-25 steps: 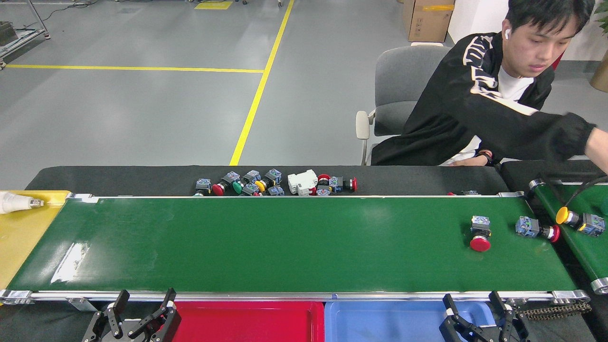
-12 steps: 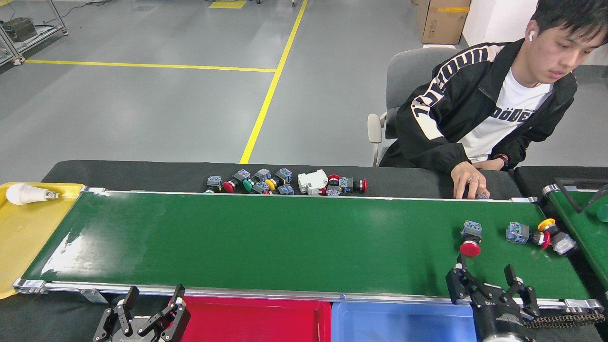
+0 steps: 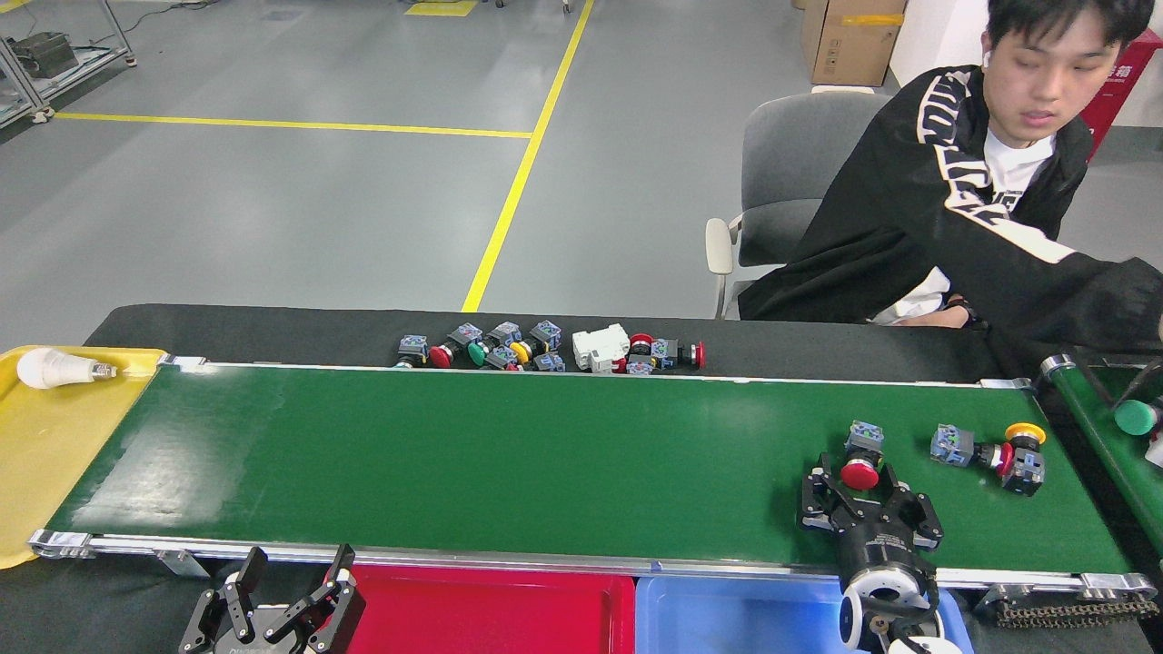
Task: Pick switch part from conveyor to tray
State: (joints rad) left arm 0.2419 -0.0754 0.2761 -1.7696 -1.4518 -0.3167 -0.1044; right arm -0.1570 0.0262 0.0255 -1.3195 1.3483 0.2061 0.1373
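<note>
The conveyor [image 3: 509, 454] is a wide dark-green belt across the head view. On its right part stands a switch part [image 3: 860, 457] with a red cap and a blue-grey body. My right gripper [image 3: 852, 481] reaches over the front rail, open, with a finger on either side of the red cap. Two more switch parts lie further right, one red-capped [image 3: 968, 449] and one yellow-capped [image 3: 1025, 452]. A red tray [image 3: 491, 613] and a blue tray [image 3: 736, 618] sit in front of the belt. Beside the red tray's left end my left gripper [image 3: 286, 609] is open and holds nothing.
A yellow tray [image 3: 45, 454] at the belt's left end holds a light bulb [image 3: 56, 368]. Several loose switch parts [image 3: 545, 350] lie on the black strip behind the belt. A smaller green belt [image 3: 1104, 445] at right carries a green-capped part [image 3: 1136, 416]. A seated person's sleeve [image 3: 1081, 304] stretches over it.
My right gripper has moved forward over the belt up to the red-capped part. The parts have travelled left with the belt. The person's hand left the belt's far edge.
</note>
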